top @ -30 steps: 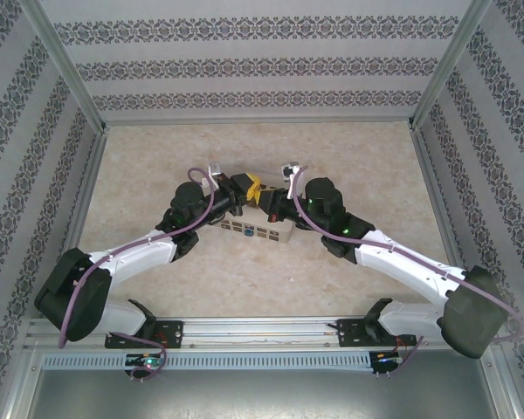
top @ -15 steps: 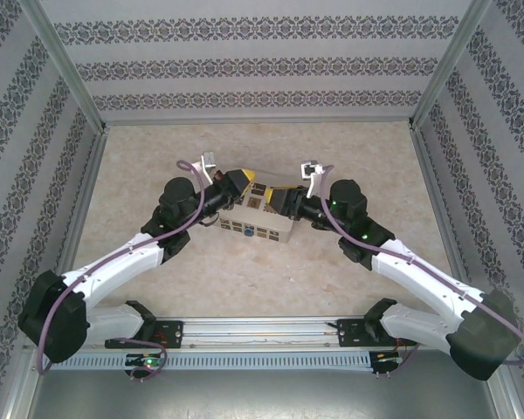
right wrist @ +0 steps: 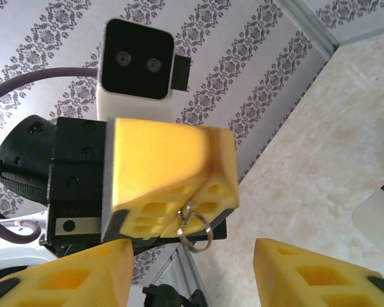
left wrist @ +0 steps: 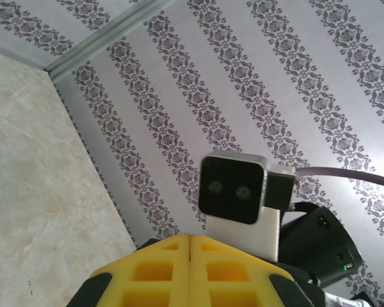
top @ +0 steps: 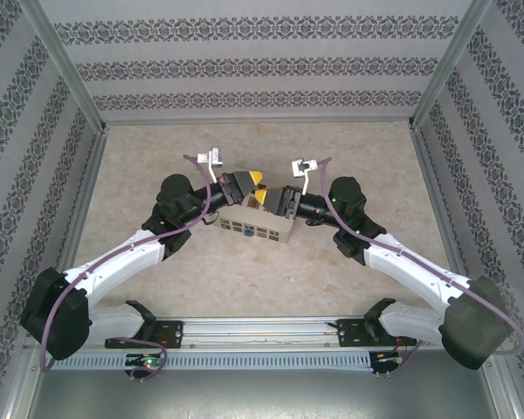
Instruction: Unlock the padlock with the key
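Note:
The padlock (top: 247,232) is a tiny blue spot on the front of the cream patterned box (top: 271,232) at mid-table. Above the box's back edge, my left gripper (top: 251,182) is shut. In the right wrist view its yellow pads (right wrist: 173,173) pinch the key, of which a silver ring (right wrist: 196,228) hangs out below the tips. In the left wrist view the pads (left wrist: 189,256) press together. My right gripper (top: 277,200) faces it from the right, open, its two fingers (right wrist: 93,275) wide apart and holding nothing.
Patterned walls and metal frame posts (top: 65,74) enclose the beige tabletop (top: 349,157) on three sides. The right wrist camera (left wrist: 233,190) sits very near the left fingertips. Both arm bases (top: 148,332) stand on the rail at the near edge.
My right gripper has opened and drawn back a little to the right, leaving the key in the left gripper. Both wrists have rotated above the box.

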`<state>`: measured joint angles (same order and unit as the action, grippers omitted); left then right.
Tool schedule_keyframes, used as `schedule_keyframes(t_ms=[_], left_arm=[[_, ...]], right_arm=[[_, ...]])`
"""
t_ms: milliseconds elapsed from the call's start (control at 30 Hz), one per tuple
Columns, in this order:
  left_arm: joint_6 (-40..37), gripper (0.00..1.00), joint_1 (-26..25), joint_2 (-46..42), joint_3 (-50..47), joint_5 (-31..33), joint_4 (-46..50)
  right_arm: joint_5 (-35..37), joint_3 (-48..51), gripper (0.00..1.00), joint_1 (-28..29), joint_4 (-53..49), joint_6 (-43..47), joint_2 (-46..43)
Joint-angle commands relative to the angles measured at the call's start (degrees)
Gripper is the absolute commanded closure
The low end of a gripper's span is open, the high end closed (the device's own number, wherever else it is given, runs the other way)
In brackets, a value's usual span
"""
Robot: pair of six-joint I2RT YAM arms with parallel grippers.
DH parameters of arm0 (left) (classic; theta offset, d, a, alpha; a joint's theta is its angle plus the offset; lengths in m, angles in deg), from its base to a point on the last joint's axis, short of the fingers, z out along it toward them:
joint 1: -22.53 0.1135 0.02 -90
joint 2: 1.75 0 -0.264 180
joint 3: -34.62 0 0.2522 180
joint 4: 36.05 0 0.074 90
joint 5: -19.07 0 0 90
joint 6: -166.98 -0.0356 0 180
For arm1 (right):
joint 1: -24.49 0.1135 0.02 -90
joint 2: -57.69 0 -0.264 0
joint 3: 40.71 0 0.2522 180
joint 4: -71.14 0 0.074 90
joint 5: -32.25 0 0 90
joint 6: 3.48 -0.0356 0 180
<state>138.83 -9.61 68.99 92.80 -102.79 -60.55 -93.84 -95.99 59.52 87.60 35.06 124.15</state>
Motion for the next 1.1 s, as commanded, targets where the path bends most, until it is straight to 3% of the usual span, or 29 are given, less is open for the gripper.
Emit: schedule_keyframes(t_ms=[0,500,733,767,967,1067], left_arm=[[-1.34,1.0,0.58,0.06,1.34,-2.33,-4.75],[-1.99,1.0,0.59,0.64,1.29,-5.84,-5.42],[-3.15,1.0,0.66,0.99,2.21,-9.41,-4.76],[-3.53,0.95,0.66,0.89,2.25,-9.64,-4.2],[-3.57,0.6,4.26,-2.33,1.68,-8.99,-0.55],[-4.15,0.49,7.09,-5.84,1.81,-7.73,5.46]], right_arm=[[-2.14,-2.25,0.52,0.29,4.13,-1.34,0.85],[-0.78,-2.58,0.69,-0.48,5.87,-1.89,1.22],[0.33,-2.52,0.96,-0.89,5.93,-1.94,1.27],[0.39,-2.45,1.0,-0.95,5.76,-1.67,1.09],[2.65,-1.24,1.0,-0.88,-3.02,5.43,-1.41],[6.55,-1.66,1.0,0.31,-13.14,14.88,-3.74]])
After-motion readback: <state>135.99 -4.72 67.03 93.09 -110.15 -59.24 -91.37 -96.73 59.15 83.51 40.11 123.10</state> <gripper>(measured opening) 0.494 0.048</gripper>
